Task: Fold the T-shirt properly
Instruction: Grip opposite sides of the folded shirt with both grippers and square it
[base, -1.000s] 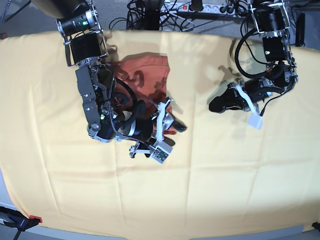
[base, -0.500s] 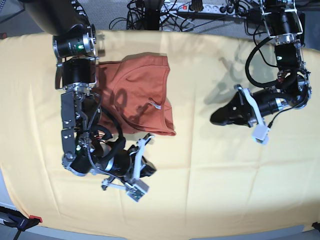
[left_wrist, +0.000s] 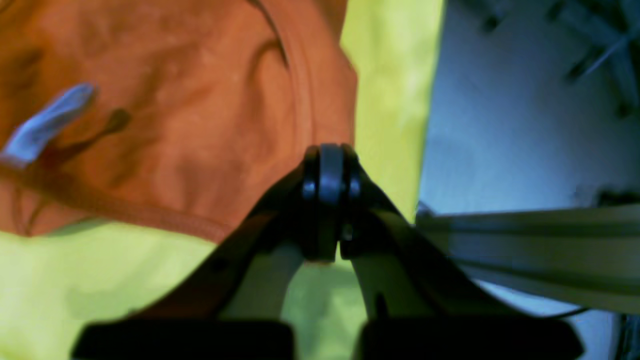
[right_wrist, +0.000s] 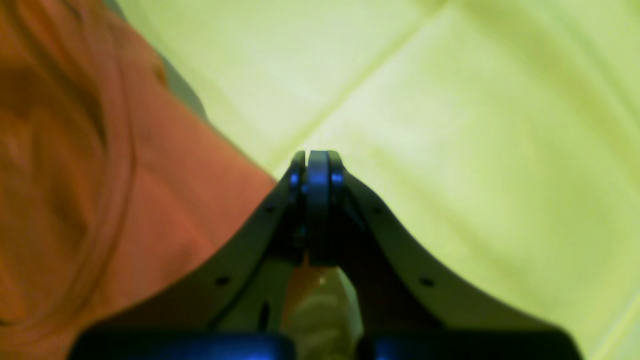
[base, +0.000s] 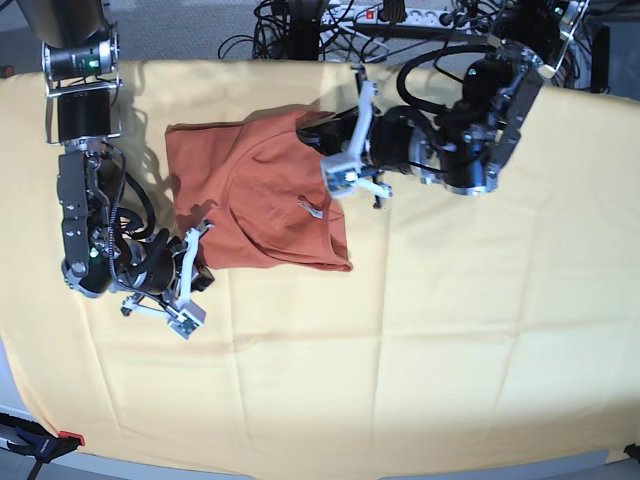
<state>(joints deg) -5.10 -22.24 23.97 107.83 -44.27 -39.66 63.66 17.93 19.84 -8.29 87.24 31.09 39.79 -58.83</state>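
I'm seeing my right hand (base: 197, 262) hovering closed and empty at the T-shirt (base: 262, 195)'s lower-left corner; the shirt is lying folded on the yellow-covered surface (base: 450, 330), its white tag (base: 313, 208) unreadable, and my left hand (base: 318, 135) is hovering closed, empty, over its top-right edge.

Place: a robot lab or test room.
Table: a big pale yellow cloth (base: 450, 330) covers the whole top.
Robots: two black metal robot arms (base: 85, 180) reach over it.
Back edge: a tangle of black cables (base: 290, 25) and a white power strip (base: 385, 14).
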